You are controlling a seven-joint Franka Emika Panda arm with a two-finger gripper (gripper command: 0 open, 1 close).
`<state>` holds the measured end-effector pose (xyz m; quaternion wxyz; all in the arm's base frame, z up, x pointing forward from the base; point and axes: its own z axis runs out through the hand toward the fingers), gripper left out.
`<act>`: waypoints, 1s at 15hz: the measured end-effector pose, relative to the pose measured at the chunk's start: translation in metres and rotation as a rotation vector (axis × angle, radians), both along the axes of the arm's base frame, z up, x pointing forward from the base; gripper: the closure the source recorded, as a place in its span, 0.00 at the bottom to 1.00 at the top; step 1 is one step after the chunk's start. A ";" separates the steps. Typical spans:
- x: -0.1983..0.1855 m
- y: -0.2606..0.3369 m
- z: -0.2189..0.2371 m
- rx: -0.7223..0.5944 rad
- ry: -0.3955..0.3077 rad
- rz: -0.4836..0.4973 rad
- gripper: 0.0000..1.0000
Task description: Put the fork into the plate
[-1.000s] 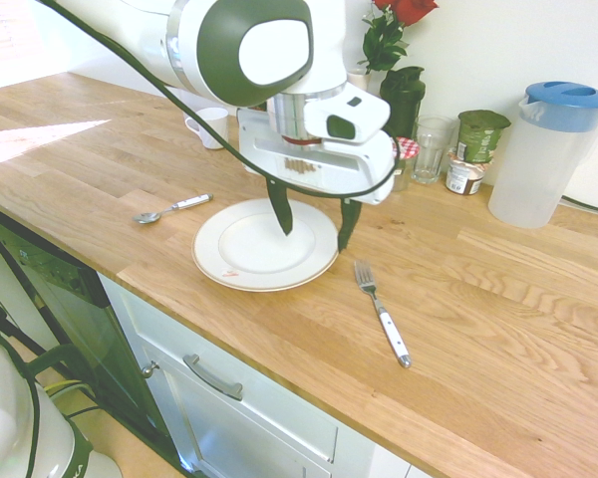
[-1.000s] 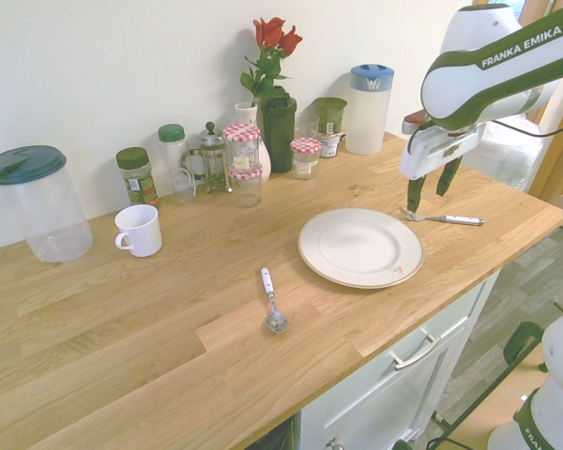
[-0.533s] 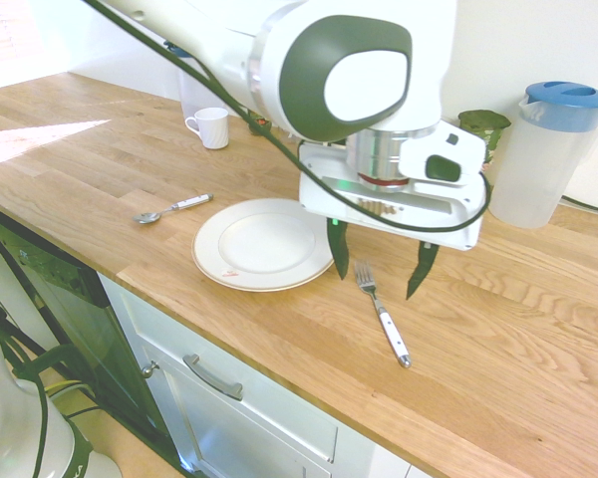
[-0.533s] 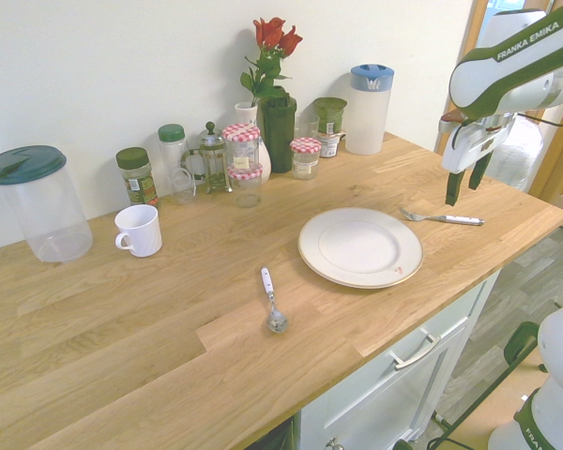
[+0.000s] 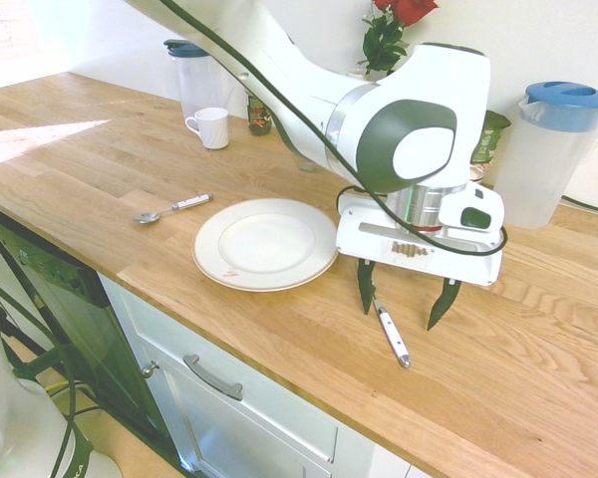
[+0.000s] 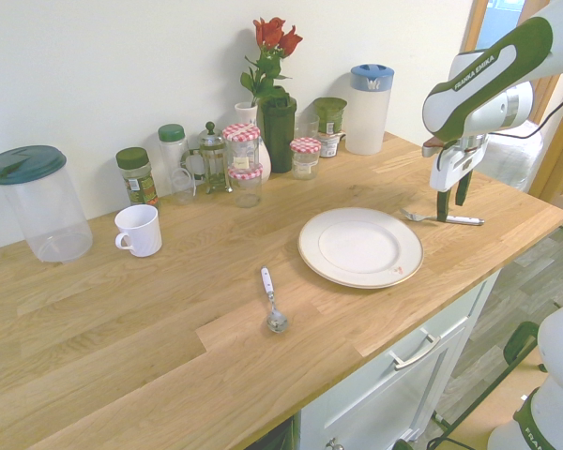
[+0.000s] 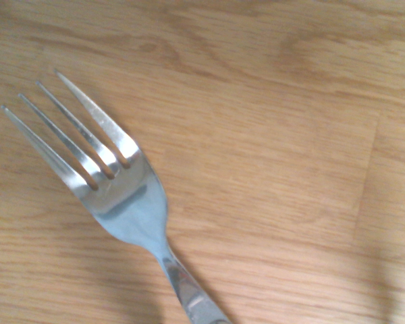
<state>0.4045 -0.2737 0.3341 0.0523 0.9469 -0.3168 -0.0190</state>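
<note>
The fingers (image 5: 408, 302) stand wide open over the fork (image 5: 392, 337), one to each side of it, with nothing gripped between them. The fork lies on the wooden table (image 5: 538, 368), near the plate (image 5: 266, 245) but not on it, its white handle pointing away from the plate (four silver tines, seen sharply in the wrist view). The plate, white with a thin tan rim line, holds nothing. On its other side lies a spoon (image 6: 275, 314), silver bowl and white handle, apart from the plate. Farther back stand a white mug (image 6: 139, 231), a clear pitcher with a blue lid (image 6: 368, 110), and red roses (image 6: 278, 37) beside a dark green vase (image 6: 280, 133)
</note>
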 end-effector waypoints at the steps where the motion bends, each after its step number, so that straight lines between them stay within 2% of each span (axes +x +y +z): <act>1: 0.000 0.002 0.000 -0.010 -0.014 0.008 1.00; 5: -0.003 0.006 0.000 -0.026 -0.038 0.021 1.00; 15: -0.012 0.004 -0.001 -0.001 -0.048 0.022 1.00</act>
